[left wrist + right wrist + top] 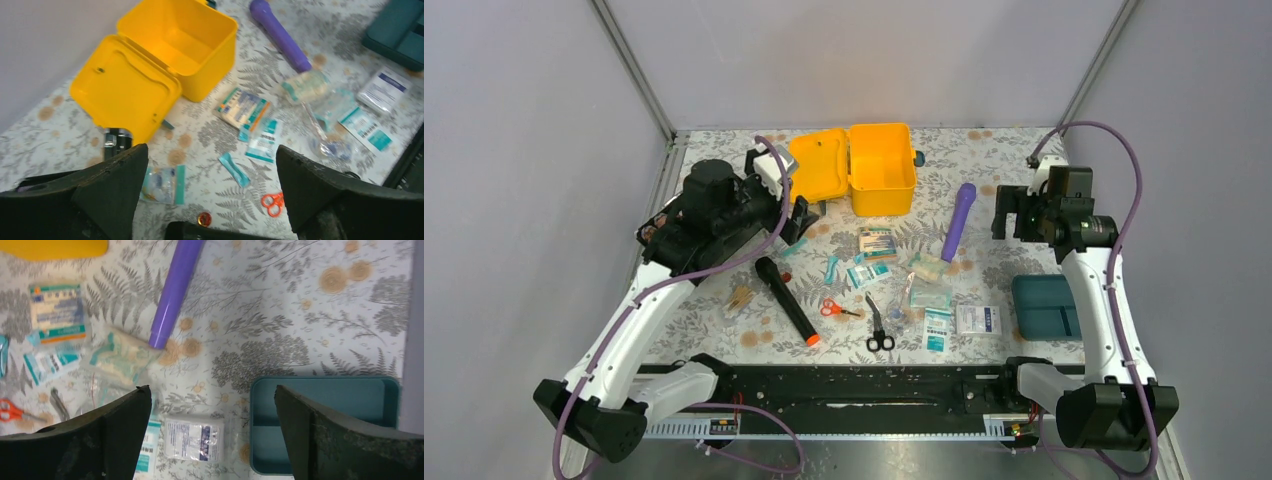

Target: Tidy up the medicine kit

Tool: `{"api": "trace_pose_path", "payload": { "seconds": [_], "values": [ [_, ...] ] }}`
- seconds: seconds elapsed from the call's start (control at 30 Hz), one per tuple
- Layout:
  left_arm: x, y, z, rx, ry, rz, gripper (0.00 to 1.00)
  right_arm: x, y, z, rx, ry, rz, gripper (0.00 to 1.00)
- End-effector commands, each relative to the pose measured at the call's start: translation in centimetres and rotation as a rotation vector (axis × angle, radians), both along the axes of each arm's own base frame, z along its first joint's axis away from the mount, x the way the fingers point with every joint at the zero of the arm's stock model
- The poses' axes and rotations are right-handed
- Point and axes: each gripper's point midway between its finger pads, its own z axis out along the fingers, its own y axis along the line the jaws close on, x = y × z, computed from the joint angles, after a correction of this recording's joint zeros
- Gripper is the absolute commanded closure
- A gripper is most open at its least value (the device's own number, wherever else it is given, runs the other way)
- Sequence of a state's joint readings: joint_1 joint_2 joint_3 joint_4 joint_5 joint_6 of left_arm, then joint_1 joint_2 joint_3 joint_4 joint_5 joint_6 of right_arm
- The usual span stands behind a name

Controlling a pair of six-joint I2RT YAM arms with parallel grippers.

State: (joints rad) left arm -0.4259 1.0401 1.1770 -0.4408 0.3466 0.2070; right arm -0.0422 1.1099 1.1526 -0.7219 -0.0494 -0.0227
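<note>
The yellow medicine kit point(882, 168) stands open at the back centre, its lid point(125, 92) laid flat to the left. Its teal insert tray point(1044, 305) lies apart on the right side of the table. My left gripper point(211, 150) hovers open just left of the kit, above a clear packet point(162, 184) and a teal sachet point(234, 169), holding nothing. My right gripper point(212, 389) is open and empty, high over bare table to the right of the purple tube.
A purple tube point(959, 220), a black torch with an orange tip point(786, 300), orange scissors point(836, 308), black scissors point(879, 328), a plaster box point(57, 312) and several packets lie scattered mid-table. Grey walls close in both sides.
</note>
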Motion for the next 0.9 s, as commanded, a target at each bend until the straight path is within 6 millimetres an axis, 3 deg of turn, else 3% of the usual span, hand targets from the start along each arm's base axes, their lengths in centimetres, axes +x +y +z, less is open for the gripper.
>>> {"api": "trace_pose_path", "payload": {
  "seconds": [0.0,0.1,0.23,0.47,0.77,0.87],
  "values": [
    [-2.0,-2.1,-0.3,0.000,0.022,-0.157,0.01,-1.5,3.8,-1.5,0.063,0.019,0.306,0.01],
    [-2.0,-2.4,-1.0,0.037,0.014,-0.183,0.01,-3.1,7.4,-2.8,0.163,0.058,0.597,0.00],
    [-1.8,-2.4,-1.3,0.071,0.002,-0.187,0.01,-1.9,9.5,-4.0,0.181,0.113,0.716,0.08],
    [-1.2,-2.4,-0.6,0.079,0.022,-0.168,0.01,0.6,11.1,-6.8,0.037,0.193,0.917,0.29],
    [-1.0,-2.8,0.4,0.027,0.056,-0.146,0.01,0.8,12.9,-12.8,-0.184,0.358,1.221,0.42],
    [-0.8,-2.8,0.4,0.028,0.062,-0.137,0.01,0.6,13.2,-14.0,-0.212,0.387,1.278,0.42]
  ]
}}
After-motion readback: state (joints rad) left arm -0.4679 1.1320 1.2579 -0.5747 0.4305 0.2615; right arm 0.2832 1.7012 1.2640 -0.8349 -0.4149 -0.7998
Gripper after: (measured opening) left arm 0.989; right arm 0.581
